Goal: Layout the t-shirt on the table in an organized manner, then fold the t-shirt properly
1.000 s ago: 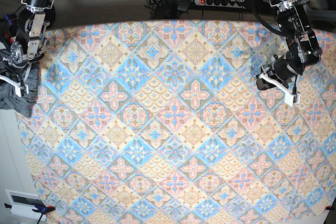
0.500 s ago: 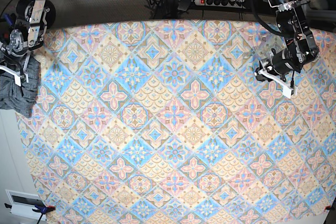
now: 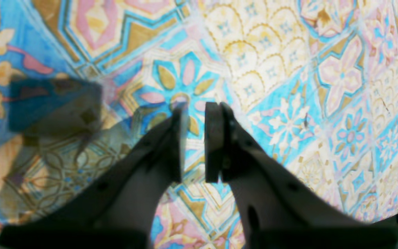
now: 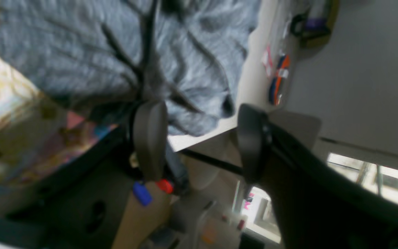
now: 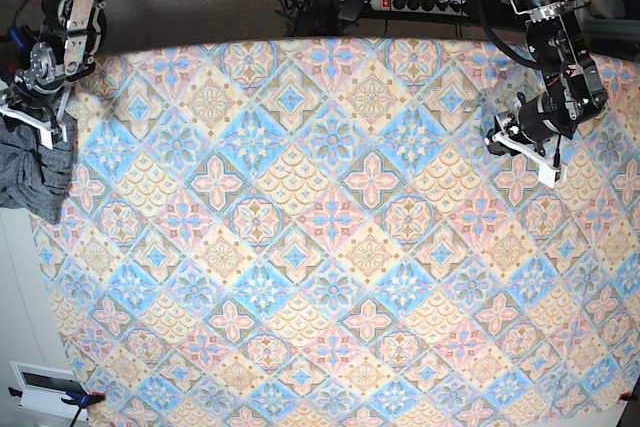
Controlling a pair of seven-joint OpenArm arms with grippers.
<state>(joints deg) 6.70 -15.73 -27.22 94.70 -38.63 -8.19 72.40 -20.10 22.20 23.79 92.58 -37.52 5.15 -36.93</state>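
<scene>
Table: cloth w/ diamond tiles in pastel blue, pink & cream-yellow; floral medallions, scalloped fan motifs, gold-brown outlines. T-shirt: heathered dark grey, plain, no print; darker creases in right wrist view. Left gripper: black pads, pale grey-white fingers. Right gripper: dark grey-black pads & body.

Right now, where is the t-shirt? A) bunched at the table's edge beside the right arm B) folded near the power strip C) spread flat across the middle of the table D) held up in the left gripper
A: the t-shirt lies crumpled at the table edge by the open right gripper.
</scene>
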